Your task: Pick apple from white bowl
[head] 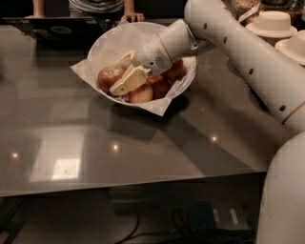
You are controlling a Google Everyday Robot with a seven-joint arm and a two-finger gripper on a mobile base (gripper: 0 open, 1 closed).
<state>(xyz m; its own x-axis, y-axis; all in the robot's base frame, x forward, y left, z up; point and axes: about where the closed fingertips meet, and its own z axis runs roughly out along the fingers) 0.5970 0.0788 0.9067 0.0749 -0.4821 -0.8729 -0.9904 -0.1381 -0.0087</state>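
Note:
The white bowl (107, 40), lined with crumpled white paper, stands on the grey table at the far middle. The yellowish-tan apple (107, 77) with a red blush lies at the bowl's left side. My gripper (122, 71) reaches down into the bowl from the right. Its two cream fingers (127, 80) stand apart, one above and one below the apple's right side, close against it. The fingers hide part of the apple. The gripper is closing.
Two deep-red apples (160, 86) and a smaller pink-yellow apple (140, 94) lie in the bowl under my wrist. Stacked beige plates (271, 21) stand at the far right. A dark laptop (52, 28) and a person (95, 5) are at the far edge.

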